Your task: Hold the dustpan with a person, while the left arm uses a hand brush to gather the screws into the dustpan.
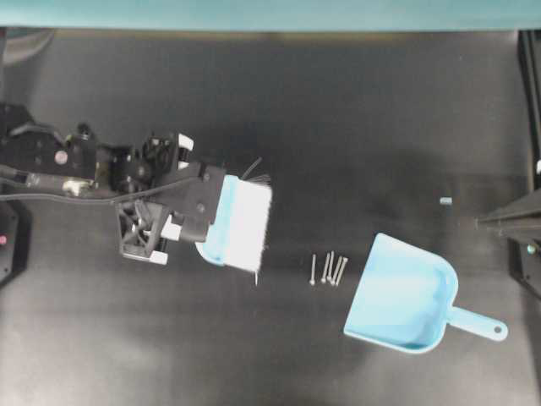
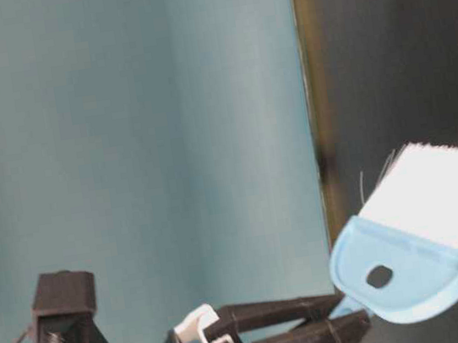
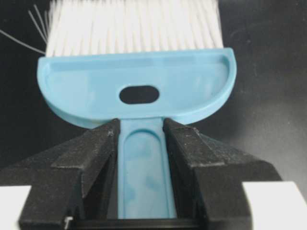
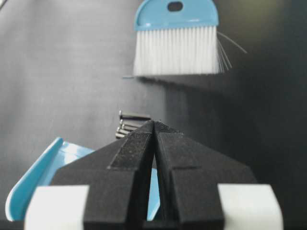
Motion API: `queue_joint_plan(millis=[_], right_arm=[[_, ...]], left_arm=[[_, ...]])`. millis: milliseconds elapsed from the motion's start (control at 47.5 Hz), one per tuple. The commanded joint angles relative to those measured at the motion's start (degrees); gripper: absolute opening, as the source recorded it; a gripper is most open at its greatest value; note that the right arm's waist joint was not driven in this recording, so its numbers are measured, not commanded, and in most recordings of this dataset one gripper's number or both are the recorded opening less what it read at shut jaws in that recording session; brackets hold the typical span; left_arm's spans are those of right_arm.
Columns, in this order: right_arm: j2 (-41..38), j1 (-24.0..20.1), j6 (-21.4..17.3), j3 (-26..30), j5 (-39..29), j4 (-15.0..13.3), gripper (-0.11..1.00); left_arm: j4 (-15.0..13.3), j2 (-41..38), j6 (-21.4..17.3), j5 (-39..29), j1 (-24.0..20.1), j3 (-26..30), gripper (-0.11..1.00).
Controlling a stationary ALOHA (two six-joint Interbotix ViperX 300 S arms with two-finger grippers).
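Note:
My left gripper (image 1: 203, 211) (image 3: 141, 125) is shut on the slim handle of the light blue hand brush (image 1: 241, 222) (image 3: 139, 81) (image 2: 412, 257). The white bristles point right, toward the screws (image 1: 328, 269) (image 4: 129, 123). These silver screws lie side by side on the black table, between the brush and the dustpan (image 1: 406, 292) (image 4: 43, 177). The dustpan rests flat with its mouth facing the screws and its handle to the lower right. My right gripper (image 1: 482, 222) (image 4: 154, 123) is shut on nothing, above and right of the dustpan. The person is out of view.
A small blue bit (image 1: 445, 201) lies on the table near the right gripper's tip. A teal wall (image 1: 270, 13) runs along the far edge. Black frame parts (image 1: 528, 101) stand at the right border.

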State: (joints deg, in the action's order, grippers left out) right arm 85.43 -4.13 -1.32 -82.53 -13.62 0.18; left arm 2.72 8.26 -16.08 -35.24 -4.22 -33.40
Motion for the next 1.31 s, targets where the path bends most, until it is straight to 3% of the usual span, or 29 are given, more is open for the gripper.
queue_joint_plan(millis=[0, 126, 253, 442, 569, 927, 1285], right_arm=[[-0.09, 0.0, -0.44, 0.18, 0.18, 0.18, 0.0], [-0.09, 0.0, -0.44, 0.18, 0.09, 0.18, 0.0], [-0.09, 0.0, -0.44, 0.18, 0.09, 0.18, 0.0], [-0.09, 0.0, -0.44, 0.18, 0.09, 0.18, 0.0], [-0.09, 0.0, -0.44, 0.18, 0.09, 0.18, 0.0], [-0.09, 0.0, -0.44, 0.18, 0.09, 0.18, 0.0], [0.0, 0.0, -0.44, 0.18, 0.09, 0.26, 0.0]], left_arm=[[0.09, -0.18, -0.88, -0.18, -0.44, 2.2, 0.31], [0.09, -0.79, -2.46, -2.81, 0.18, 3.52, 0.31], [0.09, -1.49, -2.72, -9.76, 1.23, 6.15, 0.3], [0.09, -5.1, -5.1, -17.75, 1.41, 14.15, 0.3], [0.09, -7.91, -7.03, -19.42, 1.41, 18.37, 0.31], [0.09, -18.19, -6.68, -28.65, 1.41, 27.95, 0.31], [0.09, -24.52, -7.03, -29.44, 1.67, 35.86, 0.31]])
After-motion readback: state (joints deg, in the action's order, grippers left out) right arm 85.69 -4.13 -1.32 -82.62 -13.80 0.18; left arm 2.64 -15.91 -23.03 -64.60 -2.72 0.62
